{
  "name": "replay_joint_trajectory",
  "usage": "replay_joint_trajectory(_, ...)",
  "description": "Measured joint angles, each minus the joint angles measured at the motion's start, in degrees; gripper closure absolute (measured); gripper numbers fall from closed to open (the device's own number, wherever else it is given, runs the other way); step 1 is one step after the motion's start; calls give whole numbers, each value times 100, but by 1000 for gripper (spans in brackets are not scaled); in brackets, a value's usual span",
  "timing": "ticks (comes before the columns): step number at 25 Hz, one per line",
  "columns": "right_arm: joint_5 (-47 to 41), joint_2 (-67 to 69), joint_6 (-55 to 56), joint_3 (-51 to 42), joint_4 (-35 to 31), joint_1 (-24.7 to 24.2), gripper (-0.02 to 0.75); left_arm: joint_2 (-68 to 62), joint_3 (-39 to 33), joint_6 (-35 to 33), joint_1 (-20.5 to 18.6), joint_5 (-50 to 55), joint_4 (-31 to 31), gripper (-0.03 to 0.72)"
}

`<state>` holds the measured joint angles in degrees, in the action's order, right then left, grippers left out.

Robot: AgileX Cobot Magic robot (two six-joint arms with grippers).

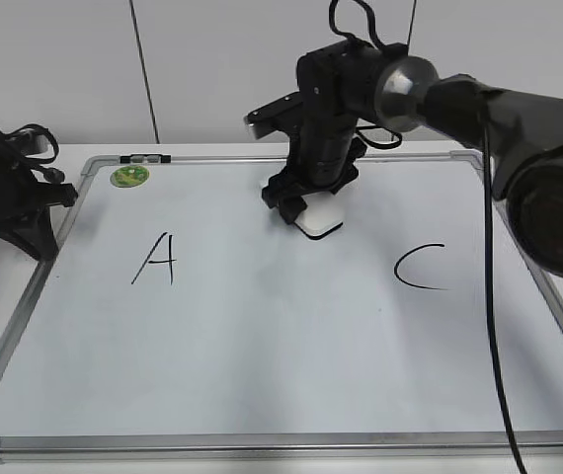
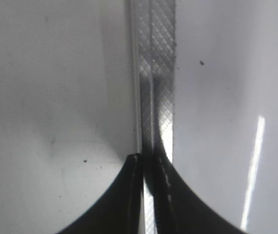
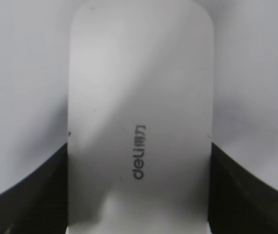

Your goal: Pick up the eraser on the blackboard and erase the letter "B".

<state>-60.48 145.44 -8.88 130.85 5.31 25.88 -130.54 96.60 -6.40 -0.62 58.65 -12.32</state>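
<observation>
The blackboard (image 1: pixel 262 346) is a white board with a silver frame, lying flat. A black "A" (image 1: pixel 155 260) is on its left and a black "C" (image 1: pixel 418 268) on its right. No letter "B" shows; the board between them is bare. My right gripper (image 1: pixel 299 204) is shut on the white eraser (image 1: pixel 319 220) at the board's upper middle, at or just above the surface. In the right wrist view the eraser (image 3: pixel 139 73) fills the space between the jaws (image 3: pixel 139 148). My left gripper (image 2: pixel 148 163) is shut and empty over the board's frame (image 2: pixel 156 73) at the left edge (image 1: pixel 25 222).
A round green magnet (image 1: pixel 129 176) sits near the board's top left corner, with a small dark clip (image 1: pixel 146 157) on the top frame. The right arm's cable (image 1: pixel 489 326) hangs across the board's right side. A white wall stands behind.
</observation>
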Motion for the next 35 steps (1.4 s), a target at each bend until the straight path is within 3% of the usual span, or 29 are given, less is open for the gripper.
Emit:
replay_joint_trajectory(14, -448, -148, 106, -16, 267, -439, 210, 0, 0, 0, 0, 0, 18, 646)
replay_joint_trajectory(18, -981, -583, 106, -80, 371, -487, 211, 0, 0, 0, 0, 0, 32, 646)
replay_joint_trajectory(26, -1048, -1606, 106, -94, 306, -727, 211, 0, 0, 0, 0, -9, 36, 646)
replay_joint_trajectory(30, -1059, -2018, 106, -565, -33, -1053, 211, 0, 0, 0, 0, -9, 36, 646)
replay_joint_trajectory(35, -1011, -2743, 106, -1851, -102, -1453, 211, 0, 0, 0, 0, -9, 36, 646)
